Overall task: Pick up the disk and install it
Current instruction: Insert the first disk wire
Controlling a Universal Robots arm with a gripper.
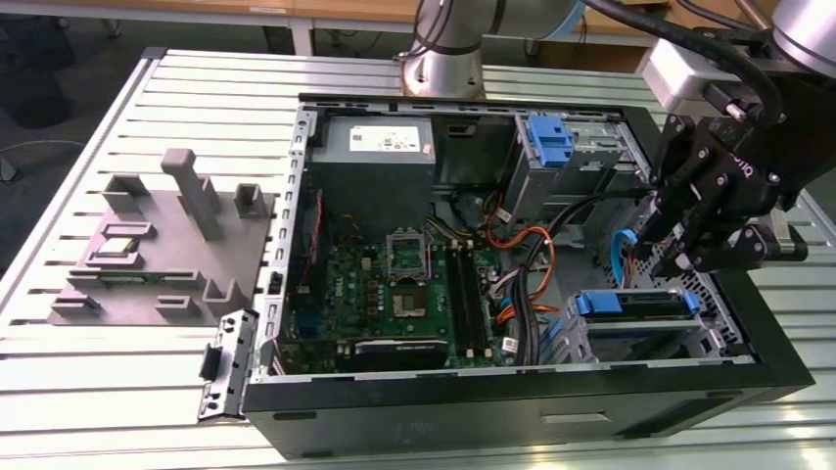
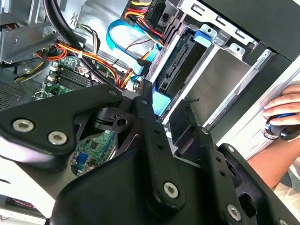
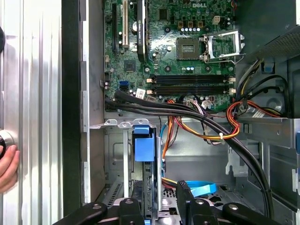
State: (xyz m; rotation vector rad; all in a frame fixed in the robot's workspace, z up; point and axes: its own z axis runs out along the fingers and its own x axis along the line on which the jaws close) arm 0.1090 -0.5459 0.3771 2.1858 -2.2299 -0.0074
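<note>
The disk (image 1: 633, 305), a drive in a blue carrier, stands on edge in the drive cage at the case's front corner, on the exterior view's right. In the first wrist view the disk (image 3: 142, 147) sits in its slot with the blue tab upward. My gripper (image 1: 679, 257) hangs just above that cage. In the first wrist view my gripper (image 3: 157, 197) is open, its black fingers (image 3: 183, 194) standing apart on either side of the disk's edge without touching it. The second wrist view has the disk (image 2: 180, 63) beyond my gripper (image 2: 164, 105).
The open computer case (image 1: 523, 392) lies on a slatted table. Inside are the motherboard (image 1: 392, 284), a grey power supply (image 1: 379, 142), cables (image 1: 530, 264) and another blue bracket (image 1: 549, 137). A grey fixture (image 1: 157, 245) stands outside. A person's hand (image 2: 286, 110) rests beside the case.
</note>
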